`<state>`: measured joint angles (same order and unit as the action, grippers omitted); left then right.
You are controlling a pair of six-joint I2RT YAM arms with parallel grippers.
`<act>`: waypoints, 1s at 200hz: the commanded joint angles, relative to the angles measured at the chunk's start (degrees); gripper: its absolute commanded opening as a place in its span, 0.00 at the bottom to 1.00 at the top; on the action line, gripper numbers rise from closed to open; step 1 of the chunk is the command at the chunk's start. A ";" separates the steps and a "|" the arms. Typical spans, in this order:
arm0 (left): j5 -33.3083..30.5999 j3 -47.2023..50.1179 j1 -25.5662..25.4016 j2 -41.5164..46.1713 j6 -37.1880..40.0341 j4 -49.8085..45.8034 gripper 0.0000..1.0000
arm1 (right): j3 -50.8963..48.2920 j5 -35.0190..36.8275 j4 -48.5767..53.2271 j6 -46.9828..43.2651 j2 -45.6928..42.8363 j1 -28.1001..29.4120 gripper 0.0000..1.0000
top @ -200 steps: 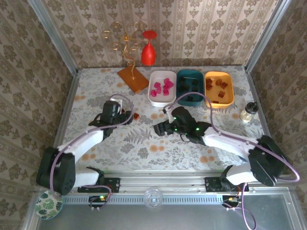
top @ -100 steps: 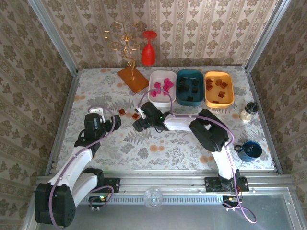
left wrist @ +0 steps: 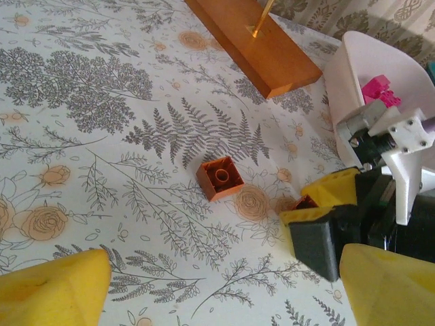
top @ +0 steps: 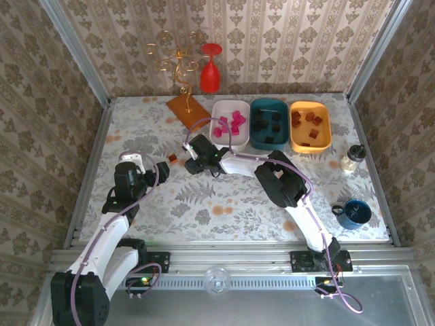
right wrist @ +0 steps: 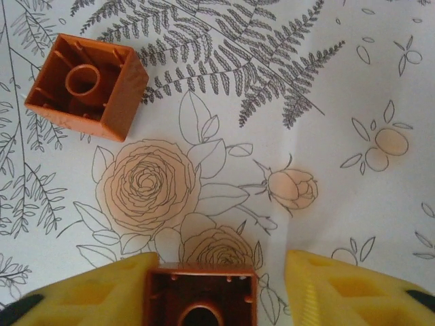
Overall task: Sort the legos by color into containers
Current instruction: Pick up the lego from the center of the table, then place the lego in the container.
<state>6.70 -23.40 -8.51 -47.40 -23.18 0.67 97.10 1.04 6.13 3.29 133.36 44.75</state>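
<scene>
The right claw (right wrist: 217, 266) straddles an orange brick (right wrist: 200, 299), unclenched. The brick sits off-centre against one finger, so closing may twist it loose. The left claw (left wrist: 221, 268) hangs spread, empty.

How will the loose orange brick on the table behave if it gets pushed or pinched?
The orange brick lies hollow side up, so it is probably light and rigid plastic. Its flat faces suggest it would slide over the table rather than roll. The smooth walls might slip from a loose pinch.

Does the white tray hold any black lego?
No, the white tray holds only pink legos.
</scene>
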 commanded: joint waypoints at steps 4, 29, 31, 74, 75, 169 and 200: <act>1.60 0.55 0.60 -0.72 -1.20 0.85 0.89 | 1.27 -1.40 4.22 -1.02 1.34 -0.28 0.44; 2.71 0.45 0.61 -1.18 -1.46 1.24 0.89 | -2.08 -1.42 3.54 -0.87 -3.47 -0.53 0.39; 2.88 0.41 0.56 -1.24 -1.46 1.33 0.89 | -2.72 -1.46 3.30 -0.84 -4.16 -0.56 0.38; 7.00 0.11 -0.80 -2.42 -3.53 4.52 0.89 | -24.63 -3.29 -6.37 4.09 -27.81 -3.63 0.37; 7.01 0.06 -0.89 -2.38 -3.54 4.56 0.89 | -25.23 -3.35 -6.56 4.31 -28.46 -3.80 0.37; 3.70 -2.35 -10.60 -8.32 -4.25 9.61 0.89 | -39.66 3.66 -8.48 23.89 -43.98 -42.60 0.36; 2.36 -2.71 -12.94 -7.74 -4.33 9.02 0.90 | -28.07 2.72 -5.05 27.14 -31.39 -49.26 0.37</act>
<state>10.63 -23.90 -20.01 -55.77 -26.37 8.25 60.82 2.79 -2.17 25.78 94.08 -1.19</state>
